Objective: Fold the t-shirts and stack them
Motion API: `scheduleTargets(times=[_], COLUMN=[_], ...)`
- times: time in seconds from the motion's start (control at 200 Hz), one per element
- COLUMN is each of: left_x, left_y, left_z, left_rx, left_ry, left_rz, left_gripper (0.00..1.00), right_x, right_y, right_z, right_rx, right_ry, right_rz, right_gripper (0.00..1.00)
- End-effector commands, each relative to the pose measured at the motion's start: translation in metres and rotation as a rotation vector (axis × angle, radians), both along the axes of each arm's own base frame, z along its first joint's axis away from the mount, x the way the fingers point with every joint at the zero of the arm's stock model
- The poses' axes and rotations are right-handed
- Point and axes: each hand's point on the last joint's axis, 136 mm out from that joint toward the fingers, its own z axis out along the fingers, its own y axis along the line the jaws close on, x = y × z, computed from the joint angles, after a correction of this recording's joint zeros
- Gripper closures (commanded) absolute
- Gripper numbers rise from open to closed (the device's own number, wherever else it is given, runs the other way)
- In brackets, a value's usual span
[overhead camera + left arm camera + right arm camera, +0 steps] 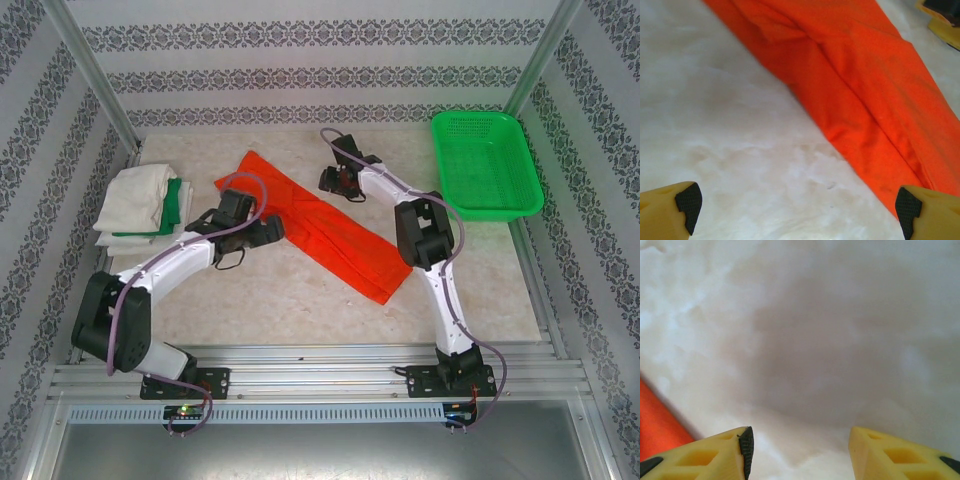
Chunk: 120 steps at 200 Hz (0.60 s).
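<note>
An orange-red t-shirt (320,228) lies on the table as a long, narrow folded strip running diagonally from back left to front right. My left gripper (272,232) hovers at the strip's left edge, jaws wide open and empty; in the left wrist view the orange cloth (865,85) lies just ahead of the right fingertip (905,207). By the strip's far right edge, my right gripper (335,183) is open over bare table, with an orange corner (655,427) beside its left finger (742,450). Folded off-white and green t-shirts (140,202) are stacked at the far left.
A green plastic mesh basket (487,165) stands at the back right corner. The pale marbled tabletop (290,305) is bare in front of the orange strip. Patterned walls and metal posts close in the table on three sides.
</note>
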Motion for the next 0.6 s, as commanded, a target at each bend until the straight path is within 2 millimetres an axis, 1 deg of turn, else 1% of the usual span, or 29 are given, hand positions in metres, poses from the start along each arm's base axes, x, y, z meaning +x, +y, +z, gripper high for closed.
scheduleTargets(times=[0.0,0.065,0.11,0.19,0.26,0.345,0.45,0.53,0.595], left_x=[0.014,0.015,0.016,0.017,0.019,0.025,0.045,0.069,0.087], left_y=[-0.027,-0.032,-0.032,-0.027,-0.013,0.010,0.031,0.043,0.050], left_z=[0.001,-0.007,-0.010,-0.012,-0.017,-0.026,-0.029,-0.030,-0.035], left_rx=[-0.056,-0.081,-0.088,-0.077,-0.040,-0.022,-0.017,-0.020,-0.012], left_ry=[-0.040,-0.018,-0.015,-0.025,-0.018,0.030,0.039,0.041,0.064], left_rz=[-0.046,-0.044,-0.035,-0.010,0.048,0.146,0.219,0.252,0.269], left_gripper=[0.00,0.00,0.00,0.00,0.00,0.00,0.01,0.06,0.08], right_x=[-0.004,-0.011,-0.017,-0.029,-0.042,-0.059,-0.086,-0.108,-0.125], right_y=[-0.010,-0.004,0.001,0.004,0.005,0.006,0.000,-0.008,-0.013], right_z=[0.032,0.037,0.035,0.028,0.020,0.019,0.017,0.011,0.006], right_rx=[0.018,0.043,0.056,0.068,0.077,0.075,0.037,0.019,0.015], right_ry=[-0.079,-0.102,-0.094,-0.060,-0.034,-0.034,-0.035,-0.018,-0.001], right_rz=[0.045,0.108,0.153,0.196,0.220,0.246,0.268,0.270,0.272], right_gripper=[0.47,0.46,0.46,0.46,0.46,0.46,0.46,0.46,0.46])
